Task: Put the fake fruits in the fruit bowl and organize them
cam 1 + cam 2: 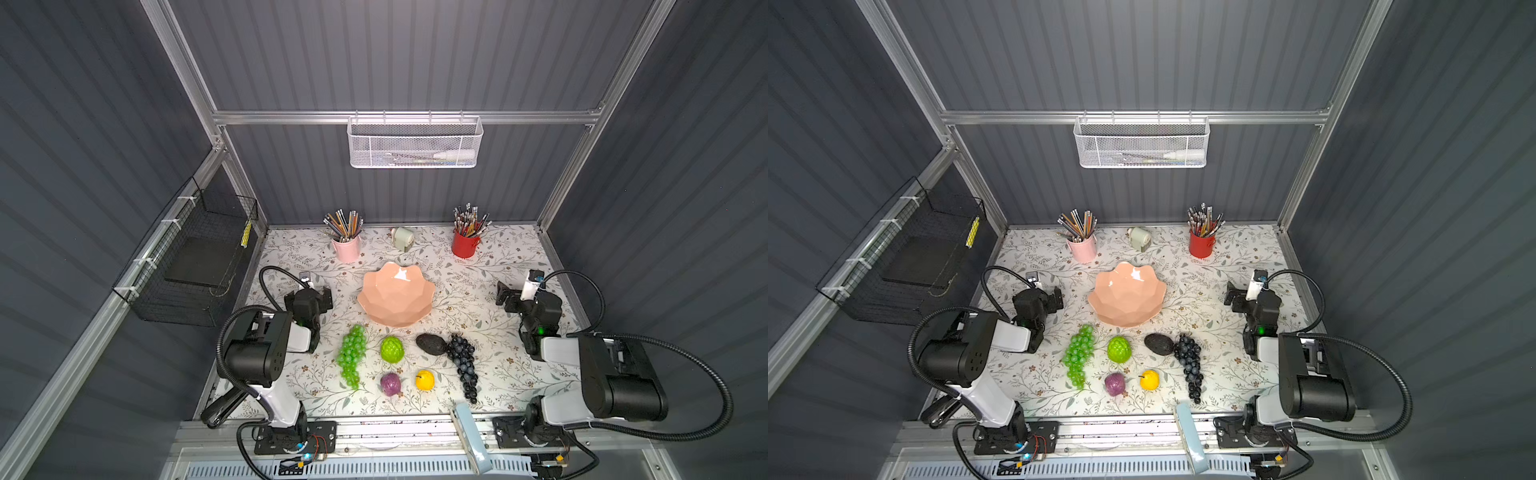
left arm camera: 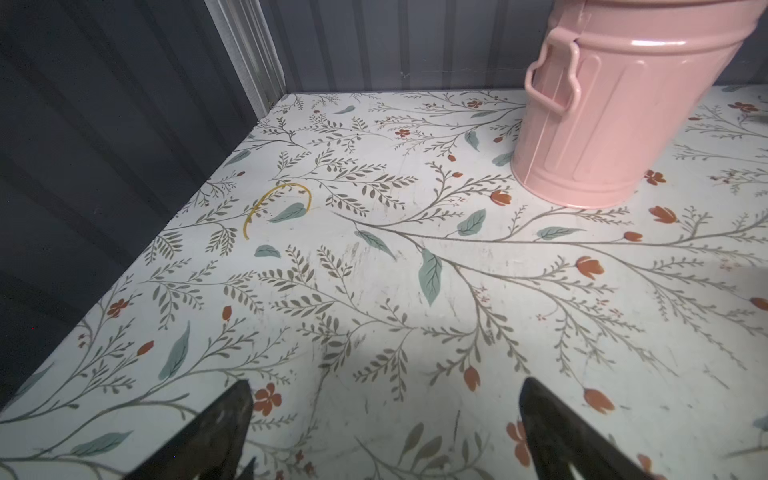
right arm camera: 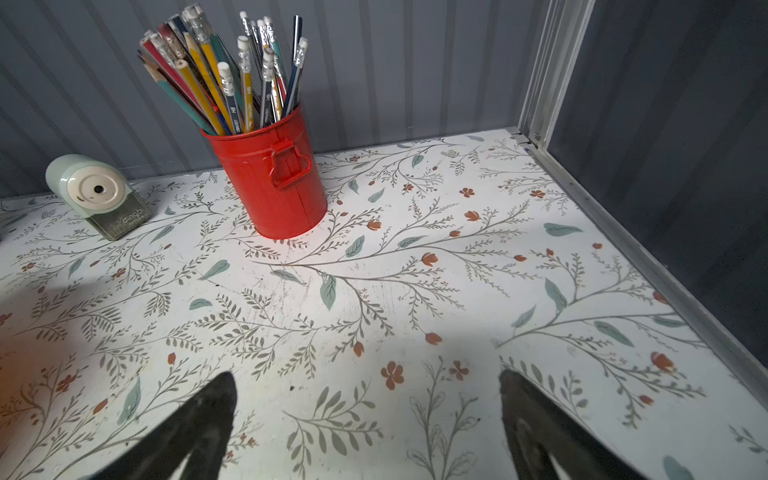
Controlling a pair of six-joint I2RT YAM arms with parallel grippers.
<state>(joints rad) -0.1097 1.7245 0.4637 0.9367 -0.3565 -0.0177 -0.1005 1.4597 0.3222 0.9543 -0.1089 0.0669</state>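
Note:
The peach-pink fruit bowl [image 1: 395,305] [image 1: 1127,305] stands empty at mid-table in both top views. In front of it lie the fake fruits: green grapes [image 1: 351,357], a lime-green ball [image 1: 392,349], a dark avocado [image 1: 431,344], dark grapes [image 1: 463,365], a purple ball [image 1: 390,384] and a yellow fruit [image 1: 425,380]. My left gripper [image 1: 326,297] [image 2: 384,382] hovers left of the bowl, open and empty. On the bowl's right, my right gripper [image 1: 505,297] [image 3: 368,374] is open over bare table. No fruit appears in either wrist view.
A pink pencil cup [image 1: 347,249] [image 2: 615,124], a pencil sharpener [image 1: 402,237] [image 3: 99,195] and a red pencil cup [image 1: 465,245] [image 3: 274,183] line the back. A yellow rubber band [image 2: 276,203] lies near the left wall. Wire baskets [image 1: 413,143] [image 1: 199,266] hang on the walls.

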